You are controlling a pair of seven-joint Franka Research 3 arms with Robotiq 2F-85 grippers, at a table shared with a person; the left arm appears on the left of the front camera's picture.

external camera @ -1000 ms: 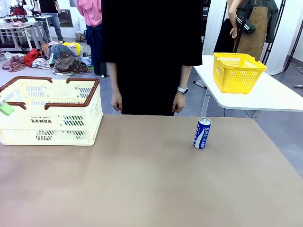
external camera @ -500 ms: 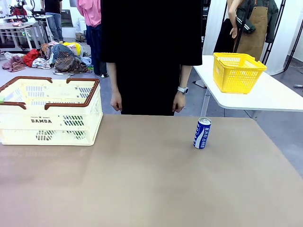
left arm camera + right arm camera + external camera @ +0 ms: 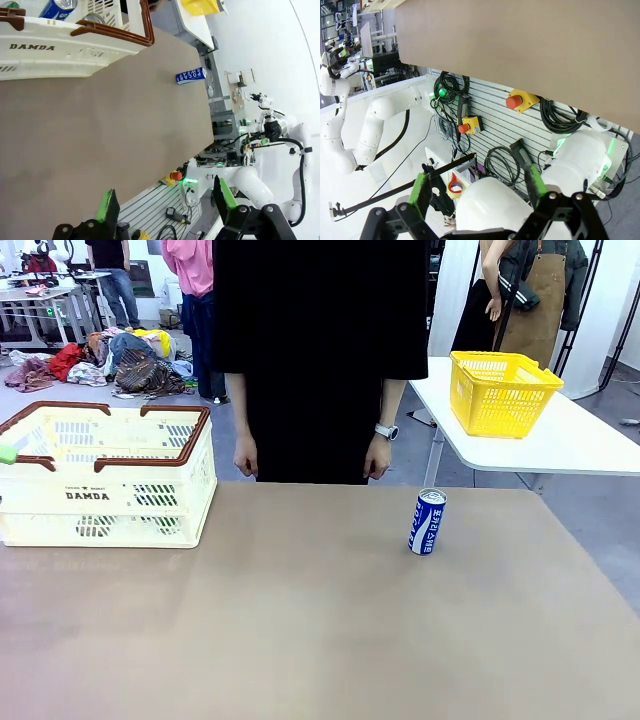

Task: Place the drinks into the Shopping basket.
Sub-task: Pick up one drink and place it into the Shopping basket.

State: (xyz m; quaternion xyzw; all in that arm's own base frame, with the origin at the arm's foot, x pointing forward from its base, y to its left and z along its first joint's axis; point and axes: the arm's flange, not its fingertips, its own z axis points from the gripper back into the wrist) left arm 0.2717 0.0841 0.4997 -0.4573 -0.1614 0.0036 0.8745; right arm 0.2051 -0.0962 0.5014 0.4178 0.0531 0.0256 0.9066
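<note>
One blue-and-white Pocari Sweat can [image 3: 427, 522] stands upright on the brown table, right of centre; the left wrist view shows that can [image 3: 190, 76] far off. The cream Shopping basket [image 3: 105, 490] marked DAMDA sits at the far left. Inside the basket [image 3: 60, 47] lie a blue can [image 3: 57, 6], a silver can top [image 3: 93, 18] and a green can [image 3: 10, 5]. My left gripper [image 3: 166, 200] is open and empty, back from the basket; one green pad [image 3: 5, 453] shows at the picture's left edge. My right gripper [image 3: 477, 189] is open and empty, off the table's near edge.
A person in black [image 3: 320, 360] stands at the table's far side, hands hanging down. A yellow basket [image 3: 500, 392] rests on a separate white table at the back right. The wide brown table [image 3: 300, 620] lies bare between the basket and the can.
The green tip of my left gripper has shifted left beside the basket, nearly out of the front view. The can, the basket and the person have not moved.
</note>
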